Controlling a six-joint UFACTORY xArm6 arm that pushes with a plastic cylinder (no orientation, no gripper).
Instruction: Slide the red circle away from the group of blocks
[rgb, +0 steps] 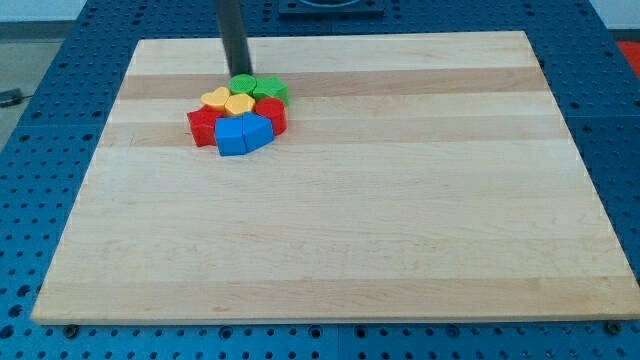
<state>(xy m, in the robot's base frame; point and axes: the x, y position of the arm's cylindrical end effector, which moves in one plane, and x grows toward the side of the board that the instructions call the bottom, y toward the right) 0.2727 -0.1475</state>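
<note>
A tight cluster of blocks sits on the wooden board (330, 230) at the view's upper left. A rounded red block (273, 113), likely the red circle, is on the cluster's right side, wedged between a green block (271, 90) above and a blue block (259, 131) below. A second red block (202, 125) is on the left side. A yellow heart and a yellow hexagon lie in the middle, another green block (242, 83) at the top, and a blue cube (231, 137) at the bottom. My tip (238, 74) is at the cluster's top edge, against the top green block.
The board lies on a blue perforated table (60, 60). The board's top edge runs behind the rod.
</note>
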